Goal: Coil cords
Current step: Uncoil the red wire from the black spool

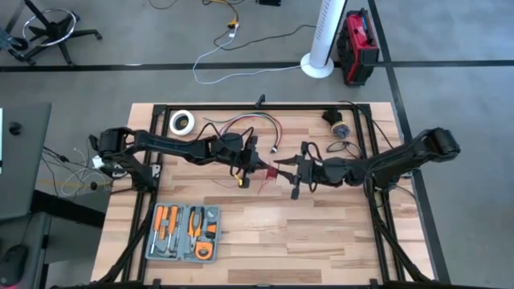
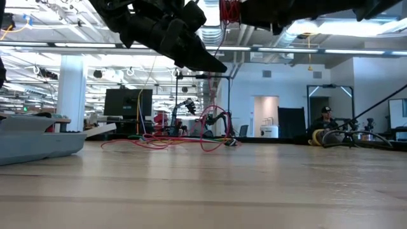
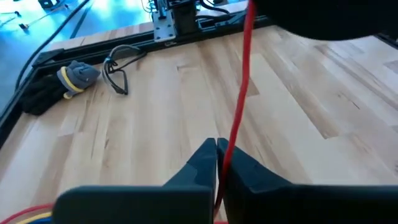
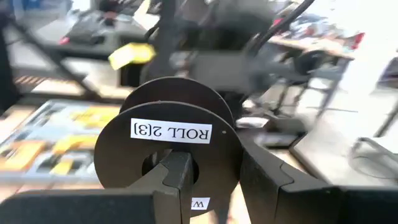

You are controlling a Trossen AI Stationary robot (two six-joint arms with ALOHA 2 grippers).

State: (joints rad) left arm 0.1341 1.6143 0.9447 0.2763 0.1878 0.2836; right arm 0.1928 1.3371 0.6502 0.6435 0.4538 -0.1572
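The thin red cord (image 3: 239, 93) runs from a black spool (image 4: 168, 137) labelled "ROLL 2(3)" down to my left gripper (image 3: 217, 149), which is shut on it. More of the cord lies in loose loops on the table (image 2: 165, 141). My right gripper (image 4: 214, 162) is shut on the spool. Both grippers hang above the table's middle, left (image 1: 255, 164) and right (image 1: 285, 170) close together, with a short red stretch (image 1: 273, 168) between them. In the low view the spool's red windings (image 2: 227, 9) show at the top. My left gripper pinches a single strand of the red cord (image 3: 225, 152) between its two fingertips. The cord runs on from the fingers in a nearly straight line up toward the spool. My right gripper holds the spool lifted clear of the table. One finger (image 4: 177, 174) lies against the labelled flange at its centre hole (image 4: 155, 165), and the other finger (image 4: 267, 180) stands outside the flanges' rim. Whether the first finger goes into the hole, I cannot tell.
An open tool case (image 1: 183, 233) with orange-handled tools lies at the near left. A roll of tape (image 1: 182, 122) and a bundle of coloured wires (image 1: 241, 124) sit at the far left. Safety glasses (image 1: 341, 148) and a glove (image 1: 336, 120) lie at the far right.
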